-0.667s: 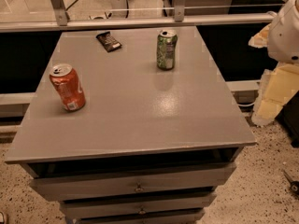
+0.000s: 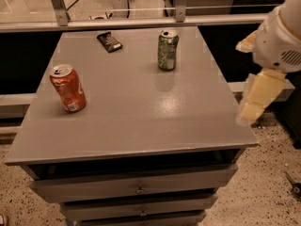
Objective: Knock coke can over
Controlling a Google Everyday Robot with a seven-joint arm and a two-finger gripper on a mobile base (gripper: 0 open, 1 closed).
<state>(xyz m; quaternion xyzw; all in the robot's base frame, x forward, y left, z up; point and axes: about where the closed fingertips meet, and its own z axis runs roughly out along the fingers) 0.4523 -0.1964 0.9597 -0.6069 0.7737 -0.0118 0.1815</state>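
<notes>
The coke can [image 2: 68, 88] is red-orange with a silver top and a small white label patch. It stands upright near the left edge of the grey table [image 2: 141, 121]. My gripper [image 2: 256, 100] hangs off the table's right edge, cream-coloured under the white arm [image 2: 280, 36], pointing down. It is far to the right of the coke can and touches nothing.
A green can [image 2: 167, 50] stands upright at the back middle of the table. A dark snack packet [image 2: 109, 42] lies at the back left. Drawers [image 2: 136, 187] are below the tabletop. A railing [image 2: 141, 22] runs behind. The floor is speckled.
My gripper and arm have moved a little to the left, closer to the table's right edge. The cans have not moved.
</notes>
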